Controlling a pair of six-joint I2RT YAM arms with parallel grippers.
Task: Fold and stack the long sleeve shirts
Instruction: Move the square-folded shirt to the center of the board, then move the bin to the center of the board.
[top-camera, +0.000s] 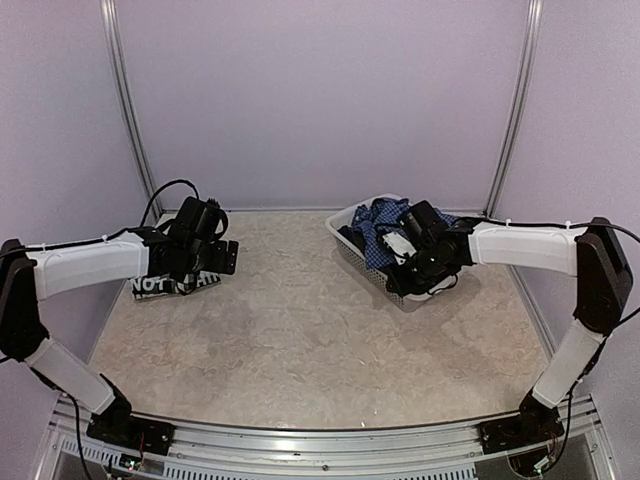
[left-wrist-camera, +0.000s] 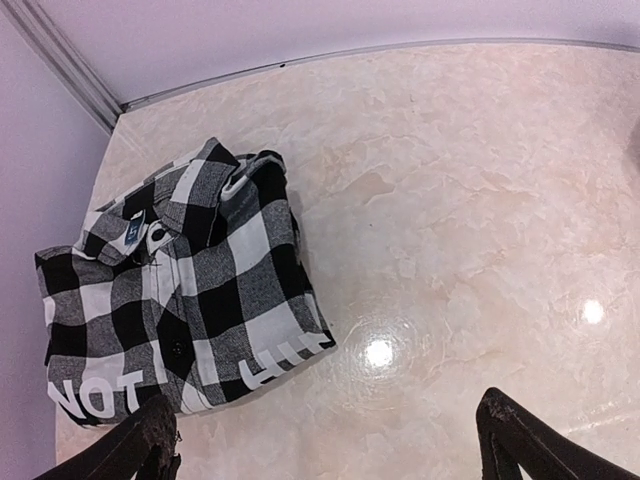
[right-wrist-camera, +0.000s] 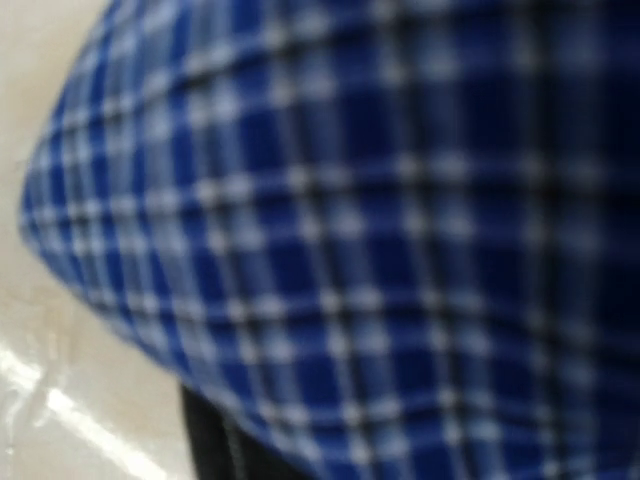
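Observation:
The black-and-white plaid long sleeve shirt (left-wrist-camera: 190, 300) lies folded at the table's left edge, its white letters toward me; in the top view this shirt (top-camera: 168, 284) is partly under the left arm. My left gripper (left-wrist-camera: 328, 428) hovers open over bare table just right of it, with nothing between its fingers (left-wrist-camera: 150, 445). The blue checked shirt (top-camera: 372, 225) lies crumpled in the white basket (top-camera: 345, 250). My right gripper (top-camera: 400, 260) is nearly closed at the basket's near rim. The blue shirt (right-wrist-camera: 380, 250) fills the right wrist view, blurred, and hides the jaws.
The basket stands at the back right, close to the rear wall. Walls and metal corner posts (top-camera: 128, 110) enclose the table on three sides. The marbled tabletop (top-camera: 300, 330) stretches between the two arms.

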